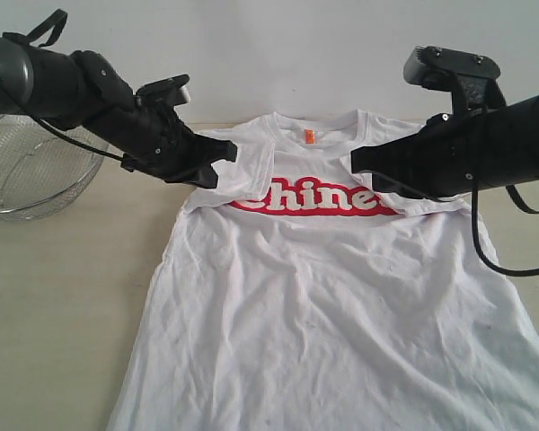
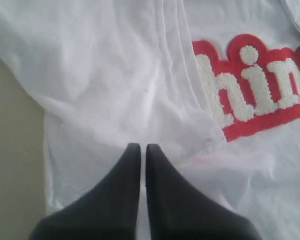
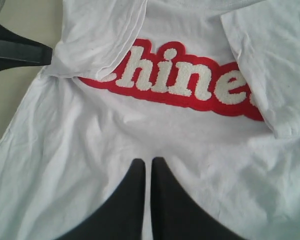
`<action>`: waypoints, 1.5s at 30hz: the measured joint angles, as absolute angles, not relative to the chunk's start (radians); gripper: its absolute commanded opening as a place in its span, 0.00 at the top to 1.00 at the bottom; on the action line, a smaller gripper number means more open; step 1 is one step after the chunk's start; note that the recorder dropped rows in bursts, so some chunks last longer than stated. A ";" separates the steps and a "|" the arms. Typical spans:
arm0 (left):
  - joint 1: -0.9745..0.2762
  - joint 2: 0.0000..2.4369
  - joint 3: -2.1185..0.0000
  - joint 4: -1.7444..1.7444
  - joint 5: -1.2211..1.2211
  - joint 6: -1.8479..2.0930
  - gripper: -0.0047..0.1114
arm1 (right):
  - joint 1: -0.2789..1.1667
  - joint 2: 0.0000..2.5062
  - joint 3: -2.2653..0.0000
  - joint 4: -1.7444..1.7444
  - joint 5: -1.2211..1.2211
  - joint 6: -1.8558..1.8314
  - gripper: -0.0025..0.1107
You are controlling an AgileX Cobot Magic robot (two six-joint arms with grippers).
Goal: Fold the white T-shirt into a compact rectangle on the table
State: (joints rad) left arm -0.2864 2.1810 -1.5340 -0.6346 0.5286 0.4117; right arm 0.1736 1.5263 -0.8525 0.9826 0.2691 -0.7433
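The white T-shirt [image 1: 323, 296] lies face up on the table [image 1: 72, 296], its orange neck tag [image 1: 309, 136] at the far end. Both sleeves are folded in over the chest and cover the ends of the red-and-white lettering [image 1: 314, 197]. My left gripper [image 1: 226, 153] hovers at the folded left sleeve [image 2: 115, 75], jaws shut with no cloth between them [image 2: 139, 147]. My right gripper [image 1: 357, 162] is over the chest by the folded right sleeve [image 3: 275, 65], and it too is shut on nothing [image 3: 147, 161]. The shirt's hem runs out of view.
A wire mesh bowl [image 1: 27, 171] stands on the table at the far left, behind the left arm. Bare tabletop shows left of the shirt. The left gripper's tip [image 3: 20, 50] appears in the right wrist view beside the folded left sleeve.
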 measured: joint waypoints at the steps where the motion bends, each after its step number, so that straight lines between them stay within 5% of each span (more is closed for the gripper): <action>1: -0.286 2.184 -1.534 -0.632 0.524 0.412 0.92 | 0.174 1.526 -0.852 0.983 0.268 -0.743 0.98; 45: -0.290 2.209 -1.401 -0.377 0.402 0.133 0.92 | 0.171 1.526 -0.852 0.983 0.250 -0.765 0.98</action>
